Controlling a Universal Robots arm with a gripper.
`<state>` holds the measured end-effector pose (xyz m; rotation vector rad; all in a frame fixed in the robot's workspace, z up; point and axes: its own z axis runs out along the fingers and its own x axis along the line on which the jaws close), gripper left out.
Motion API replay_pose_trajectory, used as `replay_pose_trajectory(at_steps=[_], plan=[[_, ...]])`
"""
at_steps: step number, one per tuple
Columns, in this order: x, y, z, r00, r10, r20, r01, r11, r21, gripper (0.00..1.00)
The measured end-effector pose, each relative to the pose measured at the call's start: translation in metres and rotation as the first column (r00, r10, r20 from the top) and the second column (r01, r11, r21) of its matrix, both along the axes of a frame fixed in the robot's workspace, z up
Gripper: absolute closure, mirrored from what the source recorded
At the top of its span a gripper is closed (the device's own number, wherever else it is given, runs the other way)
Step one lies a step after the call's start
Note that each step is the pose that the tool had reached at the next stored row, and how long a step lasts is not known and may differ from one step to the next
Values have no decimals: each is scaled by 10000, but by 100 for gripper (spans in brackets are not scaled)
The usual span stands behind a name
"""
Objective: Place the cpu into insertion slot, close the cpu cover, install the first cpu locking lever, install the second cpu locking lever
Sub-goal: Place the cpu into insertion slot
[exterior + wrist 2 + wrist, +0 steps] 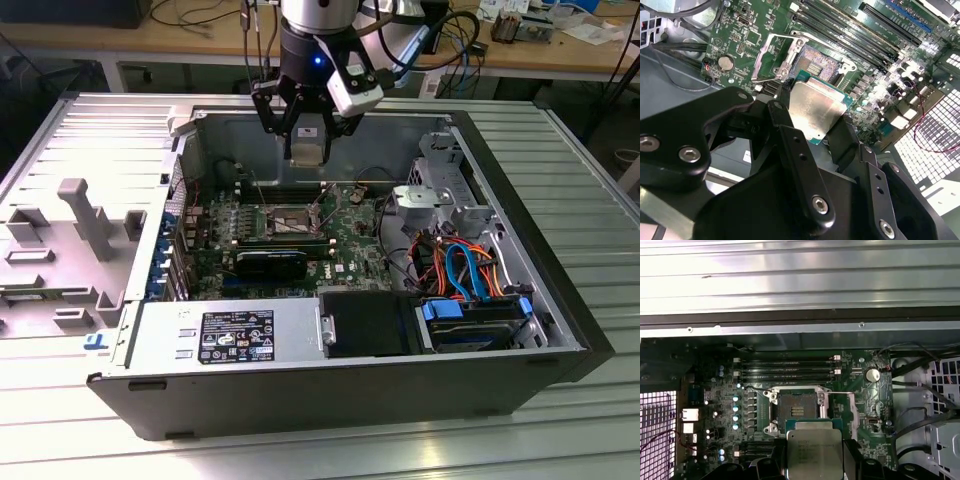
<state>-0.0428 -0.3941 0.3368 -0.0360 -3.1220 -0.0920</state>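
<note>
One gripper (pixel 308 140) is seen above an opened computer case (pixel 330 400), which is laid on its side on a ribbed metal table (pixel 560 180). Its black fingers (pixel 790 137) are drawn in to the width of the cpu (pixel 308 150), and the chip is pinched between them by two opposite edges. The chip is held in the air, clear of the green motherboard (pixel 362 235), and its silver-grey metal top is seen in both wrist views. In the exterior view it is found at about twelve o'clock from the insertion slot (pixel 290 222), apart from it.

The slot is left uncovered, and its dark pin field is bare in the second wrist view. The cpu cover (pixel 771 57) is swung off the slot and stands just beside it; its angle cannot be told. In the exterior view a grey power supply (pixel 230 335) is placed at about seven o'clock from the slot. Blue and orange cables (pixel 460 270) are bundled at about four o'clock.
</note>
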Motion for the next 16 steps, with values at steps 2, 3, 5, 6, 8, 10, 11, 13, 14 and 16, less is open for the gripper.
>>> replay_pose_trajectory(at_steps=[2, 3, 5, 6, 8, 10, 11, 13, 14, 16], plan=[[0, -4, -7, 10000, 0, 0, 0, 10000, -9, 46], [-1, -7, -12, 10000, 0, 0, 0, 10000, -16, 46], [-1, -11, -20, 10000, 0, 0, 0, 10000, -23, 46], [-1, -12, -22, 10000, 0, 0, 0, 10000, -26, 46], [-2, -16, -29, 10000, 0, 0, 0, 10000, -32, 46], [-2, -19, -35, 10000, 1, 0, -1, 10000, -37, 46], [-2, -20, -38, 10000, 0, 0, 0, 10000, -38, 46], [-2, -24, -45, 10000, 0, 0, 0, 10000, -45, 46], [-3, -25, -47, 10000, 0, 0, 0, 10000, -47, 46], [-5, -30, -59, 10000, 1, 0, -1, 10000, -54, 46]])
